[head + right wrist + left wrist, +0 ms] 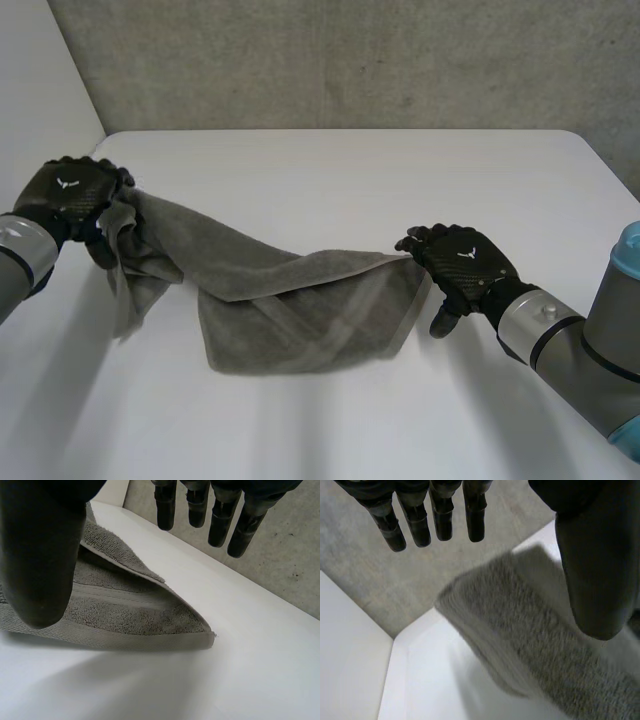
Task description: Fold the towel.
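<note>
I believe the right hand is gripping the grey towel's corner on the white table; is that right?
No: in the right wrist view the right hand is open and the corner of the towel lies free on the white table.

The crumpled grey terry towel (290,300) is hogging the middle of the white table (350,170), stretching from the black left hand (75,195) to the black right hand (465,265). Tabletop behind and in front of it is lying wide open; a rough grey wall (350,60) is closing off the back.
</note>
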Robot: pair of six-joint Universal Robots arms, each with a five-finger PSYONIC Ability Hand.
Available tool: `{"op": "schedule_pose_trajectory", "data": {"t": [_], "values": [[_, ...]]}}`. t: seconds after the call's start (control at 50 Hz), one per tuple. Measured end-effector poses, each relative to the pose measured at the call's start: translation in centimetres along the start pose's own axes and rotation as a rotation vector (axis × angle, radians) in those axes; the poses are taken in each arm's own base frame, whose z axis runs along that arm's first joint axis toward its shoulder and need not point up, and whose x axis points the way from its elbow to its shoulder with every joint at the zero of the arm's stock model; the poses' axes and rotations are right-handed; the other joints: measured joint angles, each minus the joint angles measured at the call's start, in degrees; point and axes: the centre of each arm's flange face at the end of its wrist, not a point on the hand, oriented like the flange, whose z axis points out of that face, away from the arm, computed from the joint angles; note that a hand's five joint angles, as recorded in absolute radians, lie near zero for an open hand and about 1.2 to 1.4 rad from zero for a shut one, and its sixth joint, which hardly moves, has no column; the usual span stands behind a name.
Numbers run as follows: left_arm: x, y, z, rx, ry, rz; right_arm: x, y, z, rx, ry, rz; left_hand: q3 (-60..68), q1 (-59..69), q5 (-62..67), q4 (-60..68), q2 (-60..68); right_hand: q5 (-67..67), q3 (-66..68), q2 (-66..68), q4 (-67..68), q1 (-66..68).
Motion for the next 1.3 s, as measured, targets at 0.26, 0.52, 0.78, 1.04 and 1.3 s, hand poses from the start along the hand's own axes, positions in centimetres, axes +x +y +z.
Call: {"op": "schedule_pose_trajectory", "data": {"t": [0.26,0.52,0.78,1.04,1.3], "values": [[0.6,-3.2,-2.3,0.085,0.072,-0.039,0.0,-0.3,0.0,0.009,-0.002,0.000,0.0,0.0,0.0,0.0,0.0,0.0,0.0,0.0,0.0,0.0],[8.3,-2.5,-4.5,0.025,0.318,-0.178,0.1,-2.7,2.1,0.091,-0.020,0.004,0.0,0.0,0.0,0.0,0.0,0.0,0.0,0.0,0.0,0.0],[13.8,1.0,-3.1,-0.087,0.258,-0.183,-1.6,-1.9,7.4,0.090,-0.097,0.083,0.0,0.0,0.0,0.0,0.0,0.2,0.0,0.1,0.0,0.5],[17.0,2.0,-1.3,-0.052,0.176,-0.144,-2.6,1.3,11.3,0.032,-0.127,0.099,0.0,0.0,0.0,0.0,0.0,20.8,0.0,19.7,0.0,19.5],[18.5,3.4,0.2,-0.069,0.136,-0.129,-2.3,0.9,12.3,0.067,-0.136,0.101,0.0,0.0,0.0,0.0,0.0,62.8,0.0,60.3,0.0,61.3]]}}
